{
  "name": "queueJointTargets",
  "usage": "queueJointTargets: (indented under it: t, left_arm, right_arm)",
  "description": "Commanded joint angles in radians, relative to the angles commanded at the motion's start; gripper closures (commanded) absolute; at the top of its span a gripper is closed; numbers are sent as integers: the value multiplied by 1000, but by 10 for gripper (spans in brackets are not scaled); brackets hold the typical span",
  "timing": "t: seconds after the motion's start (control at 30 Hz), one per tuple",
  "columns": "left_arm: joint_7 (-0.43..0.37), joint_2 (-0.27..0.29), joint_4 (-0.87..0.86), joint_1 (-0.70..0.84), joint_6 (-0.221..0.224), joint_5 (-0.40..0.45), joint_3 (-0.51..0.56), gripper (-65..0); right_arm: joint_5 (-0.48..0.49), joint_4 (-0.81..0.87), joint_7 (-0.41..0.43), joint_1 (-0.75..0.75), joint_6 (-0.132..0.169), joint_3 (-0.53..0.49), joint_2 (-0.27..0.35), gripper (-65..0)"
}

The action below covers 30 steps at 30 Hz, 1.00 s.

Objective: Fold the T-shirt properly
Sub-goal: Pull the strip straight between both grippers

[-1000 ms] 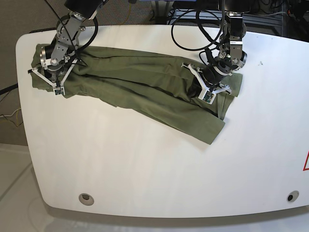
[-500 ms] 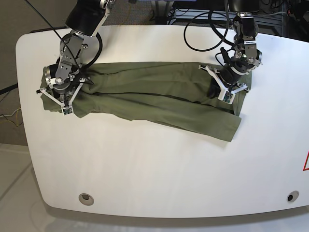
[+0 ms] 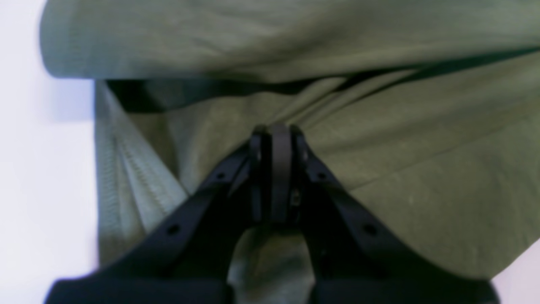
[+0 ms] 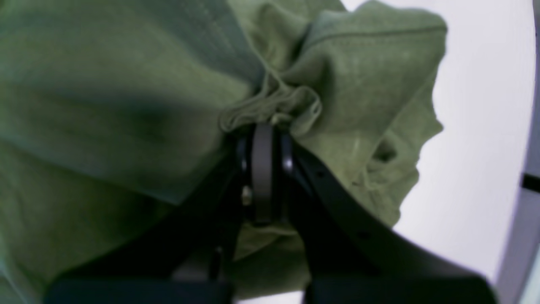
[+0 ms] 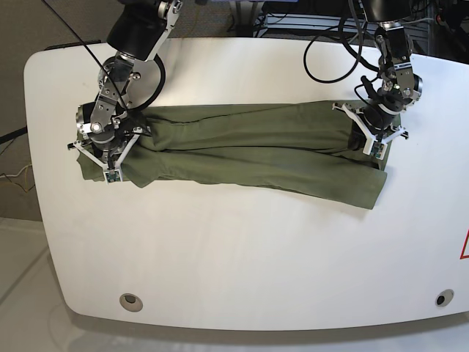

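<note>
the t-shirt (image 5: 234, 150) is soft and light, lying on the table; left gripper (image 5: 375, 132) and right gripper (image 5: 108, 150) each pinch bunched cloth at its ends.

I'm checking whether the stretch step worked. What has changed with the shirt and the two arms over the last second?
Both grippers moved apart along the table: the right gripper toward the base view's right and nearer the camera, the left gripper farther toward its right. The T-shirt, slanted and bunched before, now lies pulled into a long, nearly straight band. Unchanged: each gripper stays shut on one end of the cloth, which rests on the white table.
</note>
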Motion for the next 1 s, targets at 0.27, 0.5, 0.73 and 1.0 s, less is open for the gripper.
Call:
queueJointTargets:
  t: [0.27,0.5,0.73,1.0]
  left_arm:
    - [0,0,-83,-60,-29,2,-38,-5]
    - [0,2,-97,-72,-29,2,-37,-5]
    - [3,5,-94,-72,-29,3,-37,-5]
    - [8,8,14,-61,-29,5,-35,-6]
  right_arm:
    - [0,-3,2,-20,0,-35,-21,0]
    - [2,3,2,-34,0,-52,-21,0]
    - [5,18,15,-34,0,-52,-21,0]
    - [5,35,91,-38,0,-52,-21,0]
